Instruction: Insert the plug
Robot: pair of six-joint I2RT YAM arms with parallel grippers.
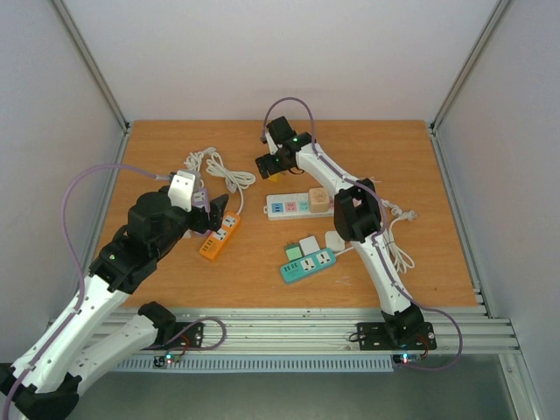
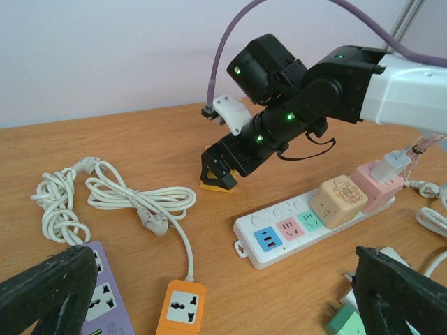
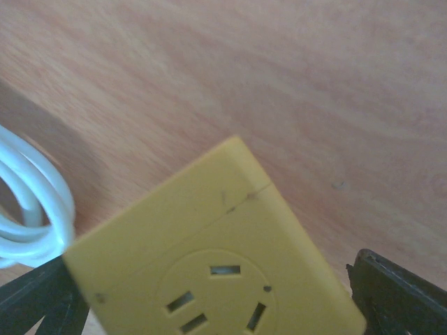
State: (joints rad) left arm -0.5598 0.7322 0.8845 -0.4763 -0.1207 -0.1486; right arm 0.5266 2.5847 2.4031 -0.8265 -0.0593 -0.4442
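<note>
Yellow socket (image 3: pixel 216 279) between released right fingers (image 3: pixel 401 300) | left gripper (image 2: pixel 223 293) spread — empty | cube adapter (image 2: pixel 338 200) print unreadable

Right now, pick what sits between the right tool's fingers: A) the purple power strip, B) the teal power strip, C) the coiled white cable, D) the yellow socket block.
D: the right wrist view shows the yellow socket block lying between the two dark fingers, and the left wrist view shows the right tool set down over that same yellow piece.
</note>
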